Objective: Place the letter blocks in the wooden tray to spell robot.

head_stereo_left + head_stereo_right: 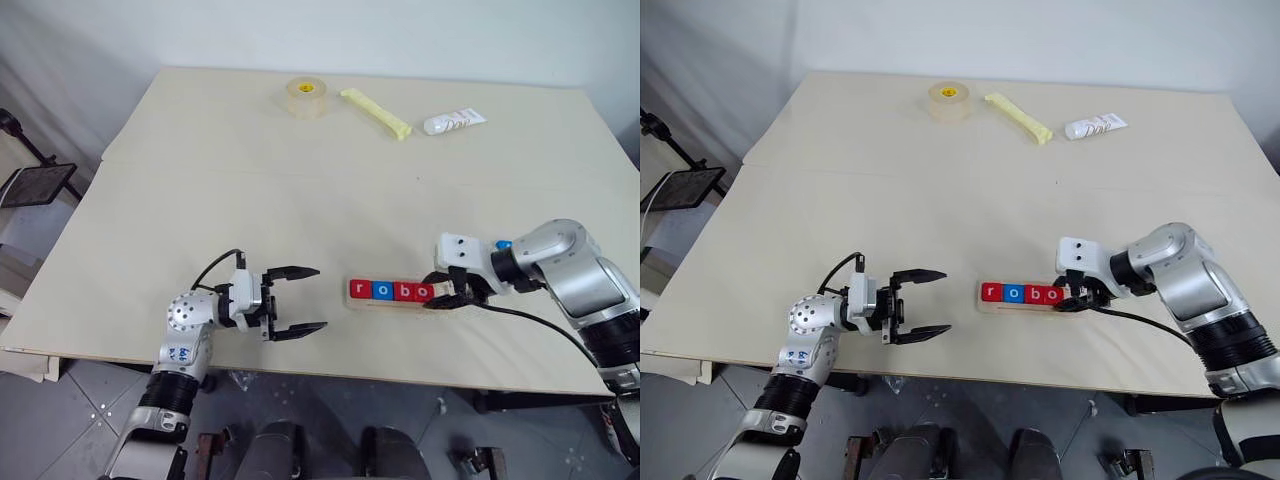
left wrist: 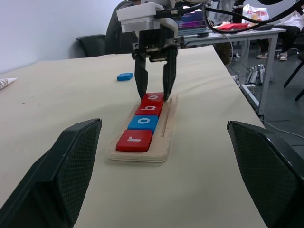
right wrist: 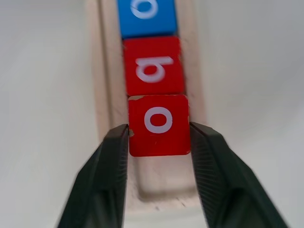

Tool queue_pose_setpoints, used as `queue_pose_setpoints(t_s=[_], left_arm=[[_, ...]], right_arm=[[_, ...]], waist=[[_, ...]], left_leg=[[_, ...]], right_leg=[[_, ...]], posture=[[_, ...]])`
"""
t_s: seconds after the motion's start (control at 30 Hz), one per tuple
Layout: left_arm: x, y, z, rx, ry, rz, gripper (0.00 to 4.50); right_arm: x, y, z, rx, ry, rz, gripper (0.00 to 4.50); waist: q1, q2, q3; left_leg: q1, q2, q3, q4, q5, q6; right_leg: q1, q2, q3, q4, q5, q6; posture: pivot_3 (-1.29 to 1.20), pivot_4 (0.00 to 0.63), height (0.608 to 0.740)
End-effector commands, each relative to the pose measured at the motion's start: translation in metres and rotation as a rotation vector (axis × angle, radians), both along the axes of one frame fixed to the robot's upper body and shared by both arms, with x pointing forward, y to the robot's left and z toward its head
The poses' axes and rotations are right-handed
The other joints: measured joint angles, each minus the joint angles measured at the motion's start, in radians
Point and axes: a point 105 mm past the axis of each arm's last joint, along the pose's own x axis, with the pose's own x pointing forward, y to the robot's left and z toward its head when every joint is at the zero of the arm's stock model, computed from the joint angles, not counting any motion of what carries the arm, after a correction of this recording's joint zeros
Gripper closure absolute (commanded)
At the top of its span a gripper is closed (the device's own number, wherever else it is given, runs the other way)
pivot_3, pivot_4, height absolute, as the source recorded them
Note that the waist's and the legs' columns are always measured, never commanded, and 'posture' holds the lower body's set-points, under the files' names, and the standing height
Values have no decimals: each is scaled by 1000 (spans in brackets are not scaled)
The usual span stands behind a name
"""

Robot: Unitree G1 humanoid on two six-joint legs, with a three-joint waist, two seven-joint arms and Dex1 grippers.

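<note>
The wooden tray (image 2: 167,134) lies near the table's front edge, between my two grippers. Lined up in it are a red r (image 1: 361,290), a blue o (image 1: 382,290), a red b (image 1: 402,291) and a red o (image 3: 158,124). My right gripper (image 3: 159,127) points down over that last red o, open, one finger close to each of its sides, while the block rests flat in the tray. A blue block (image 2: 125,76) lies on the table beyond the right gripper, its letter hidden. My left gripper (image 1: 300,300) is wide open and empty, left of the tray.
At the table's far side sit a tape roll (image 1: 306,98), a yellow stick-shaped packet (image 1: 376,113) and a white tube (image 1: 454,121). The table's front edge (image 1: 330,370) runs just below the tray. A black stand (image 1: 40,183) is off the table's left side.
</note>
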Motion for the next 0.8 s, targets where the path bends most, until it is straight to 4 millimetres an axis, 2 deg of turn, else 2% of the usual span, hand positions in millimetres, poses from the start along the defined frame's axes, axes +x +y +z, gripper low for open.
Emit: queue_pose_setpoints(t_s=[0.03,0.13,0.33,0.63,0.73,0.8], left_arm=[[0,-2,4,3,-29,-8,0],[0,-3,4,4,-29,-13,0],[0,-2,3,7,-27,-21,0],[4,-4,5,12,-25,-43,0],[6,-6,6,13,-26,-53,0],[7,-7,6,15,-27,-60,0]], right_arm=[[0,4,7,20,-28,5,1021],[-1,0,11,22,-43,-13,27],[-4,-9,28,62,-95,-63,27],[-11,-18,35,128,-144,-134,27],[-16,-17,32,145,-123,-128,598],[-16,-17,27,144,-115,-129,1248]], waist=[[0,0,0],[1,0,0],[2,0,0],[2,0,0],[2,0,0],[3,0,0]], left_leg=[[0,0,0,0,0,0],[0,0,0,0,0,0],[0,0,0,0,0,0],[0,0,0,0,0,0],[0,0,0,0,0,0],[0,0,0,0,0,0]], right_leg=[[0,0,0,0,0,0],[0,0,0,0,0,0],[0,0,0,0,0,0],[0,0,0,0,0,0],[0,0,0,0,0,0],[0,0,0,0,0,0]], posture=[[0,150,740],[0,150,740],[0,150,740],[0,150,740],[0,150,740],[0,150,740]])
